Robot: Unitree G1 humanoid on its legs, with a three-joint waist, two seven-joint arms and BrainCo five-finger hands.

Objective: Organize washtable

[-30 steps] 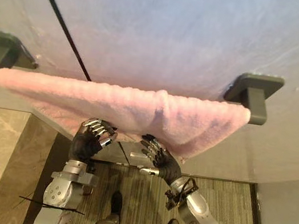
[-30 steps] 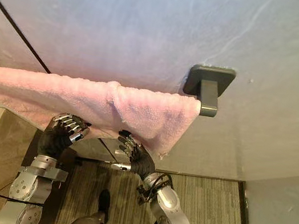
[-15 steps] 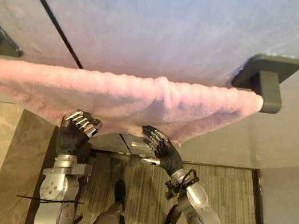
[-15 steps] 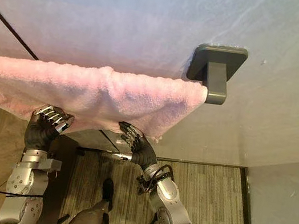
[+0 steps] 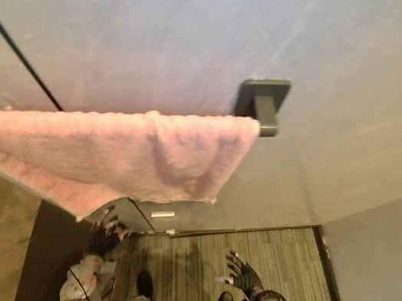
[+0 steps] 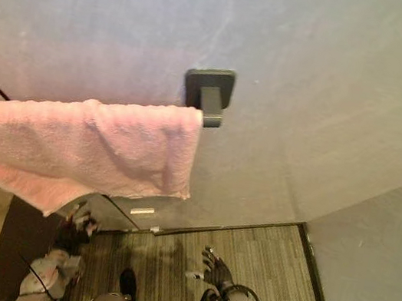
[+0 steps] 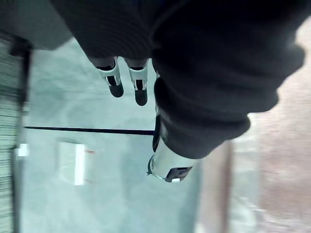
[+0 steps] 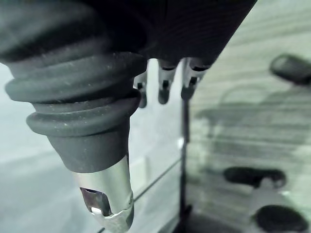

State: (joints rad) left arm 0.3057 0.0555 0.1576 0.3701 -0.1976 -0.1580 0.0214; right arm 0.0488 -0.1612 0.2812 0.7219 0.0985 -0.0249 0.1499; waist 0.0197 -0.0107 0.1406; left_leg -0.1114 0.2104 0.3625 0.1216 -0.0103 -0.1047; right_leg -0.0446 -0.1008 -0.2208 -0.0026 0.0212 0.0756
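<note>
Okay, right hand (image 5: 243, 272) hangs over the striped floor (image 5: 298, 261), fingers spread, holding nothing. Left hand (image 5: 104, 232) sits just under the lower edge of the pink towel (image 5: 107, 153), fingers loose, empty. Towel hangs draped, one end at the dark bracket (image 5: 261, 99) on the wall (image 5: 207, 27).

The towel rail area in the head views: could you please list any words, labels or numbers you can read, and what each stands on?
None can be read: the pink towel, the dark bracket and the wall bear no visible print.
The small pale plate below the towel is too small to tell whether it carries any.
</note>
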